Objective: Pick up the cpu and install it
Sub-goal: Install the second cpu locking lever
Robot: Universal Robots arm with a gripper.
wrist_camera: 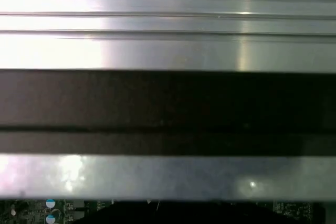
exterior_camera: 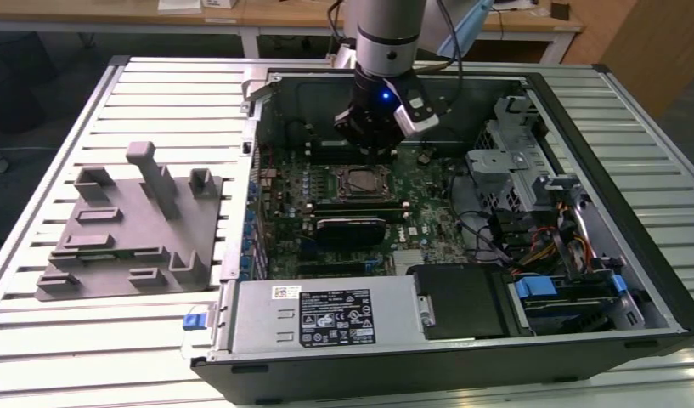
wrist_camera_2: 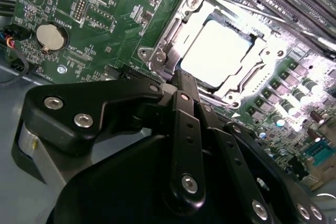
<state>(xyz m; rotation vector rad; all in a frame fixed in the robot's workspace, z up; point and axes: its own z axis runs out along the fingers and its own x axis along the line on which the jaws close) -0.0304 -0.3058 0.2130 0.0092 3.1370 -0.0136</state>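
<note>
Cpu (wrist_camera_2: 218, 51) lay flat and square in the socket frame (wrist_camera_2: 173, 56) on the motherboard (exterior_camera: 358, 200) inside the open computer case (exterior_camera: 618, 212), its pale metal top just beyond the tips of the gripper (exterior_camera: 369, 144). In the second wrist view the gripper's fingers (wrist_camera_2: 184, 85) pointed straight at the near edge of the chip, apart from it. Whether they stood open or closed I could not tell, and nothing showed between them

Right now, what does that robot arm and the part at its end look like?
The arm is a smooth silver-grey tube with a black band near its wrist. Below it the end effector is black, with a small blue light and a pale block on one side. In the second wrist view its black links carry round silver screws. A cable trails beside the arm.
</note>
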